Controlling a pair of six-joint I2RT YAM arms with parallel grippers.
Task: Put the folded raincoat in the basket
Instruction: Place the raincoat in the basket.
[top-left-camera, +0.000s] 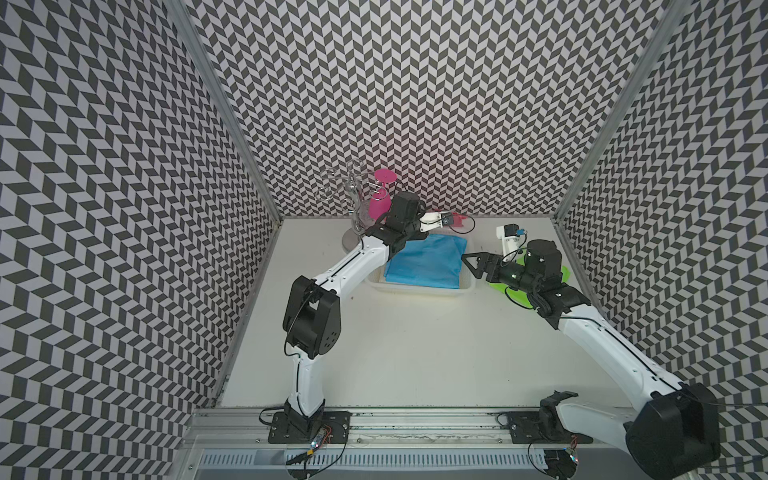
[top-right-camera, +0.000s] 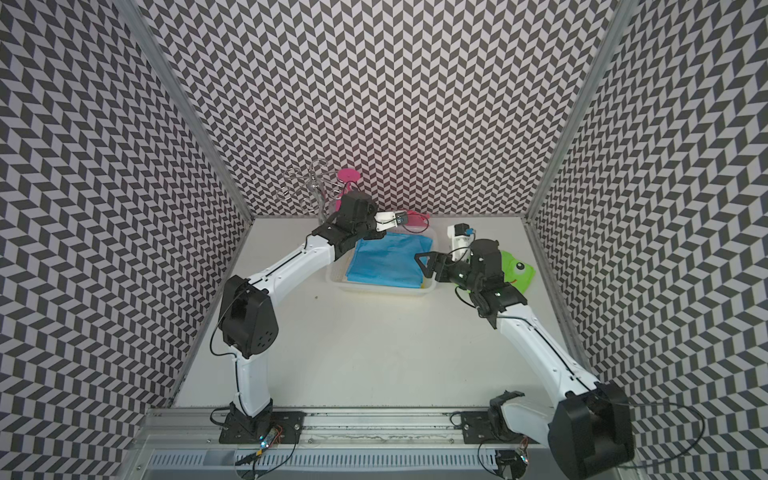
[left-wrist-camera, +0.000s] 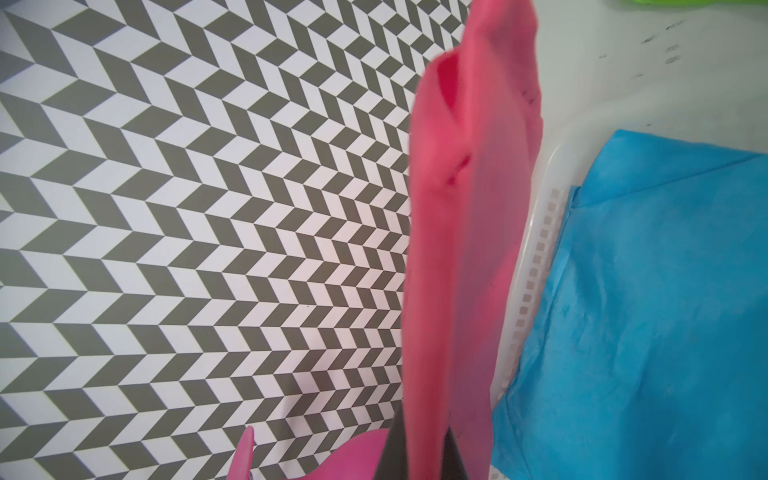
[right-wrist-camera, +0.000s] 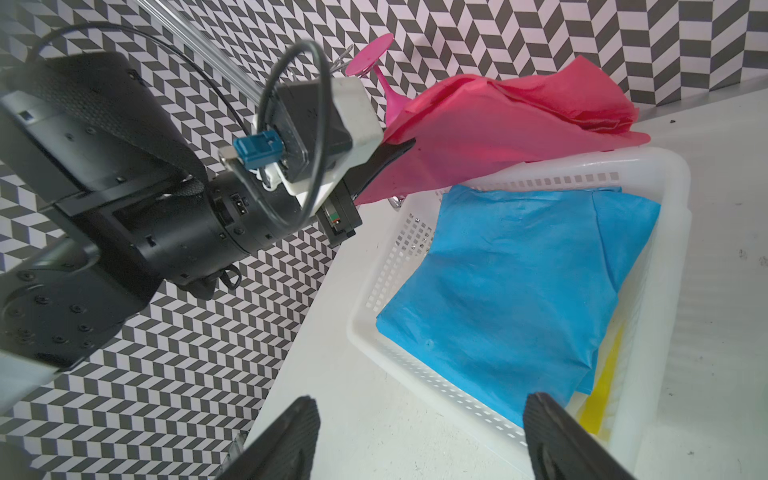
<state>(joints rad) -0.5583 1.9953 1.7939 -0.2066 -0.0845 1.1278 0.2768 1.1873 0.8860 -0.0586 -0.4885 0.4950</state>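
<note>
Pink-red raincoat (right-wrist-camera: 498, 129) of thin crumpled sheet, loosely folded, hangs in the upper middle of the right wrist view. One edge is pinched between the black fingers of the left gripper (left-wrist-camera: 422, 459), whose jaws are pressed together on the sheet. In both top views it shows as a small pink patch (top-left-camera: 584, 219) just above the far rim of the white rectangular plastic basket (top-left-camera: 415, 291) with lattice sides, close to the black-and-white chevron back wall (top-left-camera: 415, 104). In the right wrist view its lower edge runs along that rim; whether the two touch I cannot tell.

Inside the basket lies a blue folded raincoat (right-wrist-camera: 519, 282) that covers most of the floor, and a yellow sheet (right-wrist-camera: 604, 382) shows under its edge.

The right gripper (right-wrist-camera: 422, 399) holds nothing. Its jaws are spread wide, at the basket's right-hand end in both top views. To the right of it lies a green frog-faced folded raincoat. Up and left of the basket stands a wire rack (top-left-camera: 347, 189) with a pink plastic wine glass (top-left-camera: 382, 195) hanging upside down.
</note>
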